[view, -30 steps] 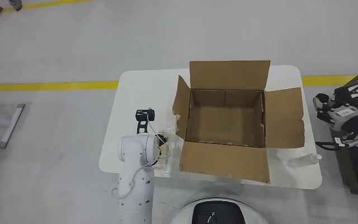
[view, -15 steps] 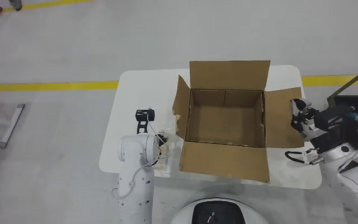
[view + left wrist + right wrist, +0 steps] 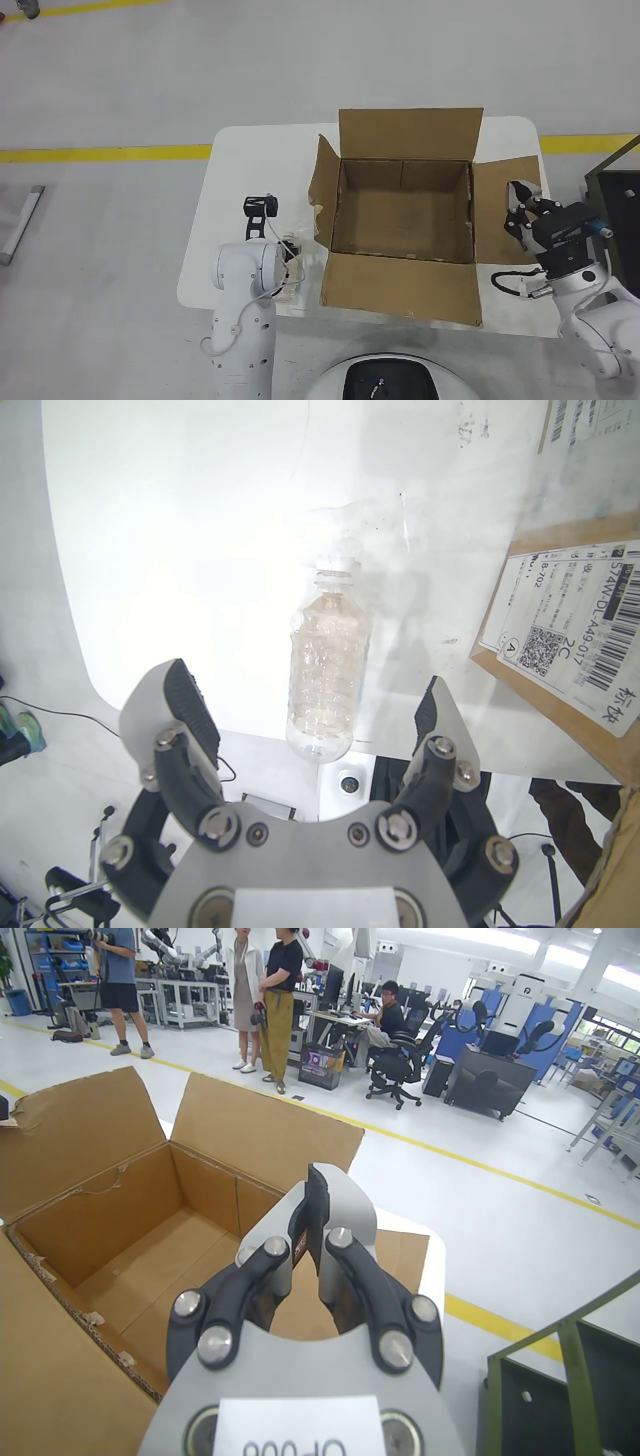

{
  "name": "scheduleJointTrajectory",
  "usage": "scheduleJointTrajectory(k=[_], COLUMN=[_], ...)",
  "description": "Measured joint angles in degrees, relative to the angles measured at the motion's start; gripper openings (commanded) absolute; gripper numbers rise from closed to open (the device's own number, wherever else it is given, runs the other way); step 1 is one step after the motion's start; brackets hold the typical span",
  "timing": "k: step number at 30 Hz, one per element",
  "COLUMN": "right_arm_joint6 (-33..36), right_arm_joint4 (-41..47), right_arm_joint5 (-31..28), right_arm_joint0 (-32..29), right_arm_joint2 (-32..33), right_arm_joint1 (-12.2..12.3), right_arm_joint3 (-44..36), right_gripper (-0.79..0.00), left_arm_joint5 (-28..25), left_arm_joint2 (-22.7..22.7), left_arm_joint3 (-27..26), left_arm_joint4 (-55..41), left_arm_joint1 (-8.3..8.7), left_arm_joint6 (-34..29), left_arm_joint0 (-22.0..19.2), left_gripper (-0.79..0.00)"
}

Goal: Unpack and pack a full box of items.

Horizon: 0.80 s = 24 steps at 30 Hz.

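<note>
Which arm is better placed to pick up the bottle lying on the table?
Left: the left gripper, open, hovers over the clear plastic bottle; the right gripper is shut, on the cardboard box's other side.

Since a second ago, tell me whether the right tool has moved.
Yes. The right tool has come in from off the table toward the box and now hangs over its side flap.

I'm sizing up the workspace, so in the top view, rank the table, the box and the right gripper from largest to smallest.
1. table
2. box, flaps spread open
3. right gripper, smallest by far, even if it sits nearer the camera
</note>
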Motion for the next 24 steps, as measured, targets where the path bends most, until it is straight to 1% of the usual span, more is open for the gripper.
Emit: scheduleJointTrajectory(k=[9,12,14,22,24], right_arm_joint6=[0.0,0.0,0.0,0.0,0.4], right_arm_joint4=[0.0,0.0,0.0,0.1,2.2], right_arm_joint5=[0.0,0.0,0.0,-0.1,-0.6], right_arm_joint0=[0.0,0.0,0.0,0.0,0.3], right_arm_joint2=[0.0,0.0,0.0,0.0,0.6], right_arm_joint1=[0.0,0.0,0.0,0.0,0.0], right_arm_joint3=[0.0,0.0,0.0,0.0,-0.3], right_gripper=[-0.785,-0.785,-0.785,-0.785,-0.785], left_arm_joint5=[-13.3,-17.4,-19.2,-19.7,-19.7], left_arm_joint2=[0.9,1.1,1.2,1.3,1.3], left_arm_joint3=[-4.7,-6.1,-6.6,-6.8,-6.8], left_arm_joint4=[1.0,0.1,0.0,0.1,0.1], left_arm_joint1=[1.22,1.60,1.79,1.85,1.85], left_arm_joint6=[2.0,2.4,2.6,2.6,2.6], left_arm_joint0=[2.9,3.8,4.2,4.3,4.3], left_gripper=[0.000,0.000,0.000,0.000,0.000])
